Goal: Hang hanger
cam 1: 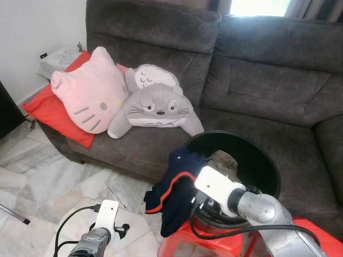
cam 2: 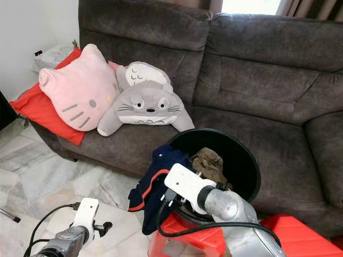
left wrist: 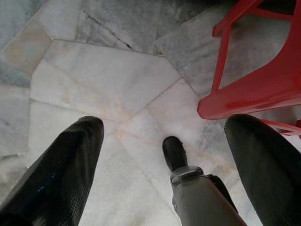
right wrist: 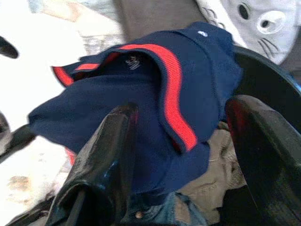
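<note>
The big sofa (cam 1: 257, 80) across the top of the frame is soft grey cloth that looks fuzzy and matt, and the pink cushion (cam 1: 91, 93) and grey cushion (cam 1: 155, 107) at the upper left look soft and plush. The black bucket (cam 2: 244, 155) low in the middle is smooth shiny plastic, the red stool (left wrist: 263, 80) is shiny plastic too, and the dark blue shirt (right wrist: 155, 108) hanging over the bucket's rim is knit cloth. The floor (left wrist: 103, 80) is smooth pale stone tile with grey streaks, and the fingers (right wrist: 106, 155) of the right claw (right wrist: 183, 155) are glossy black.
</note>
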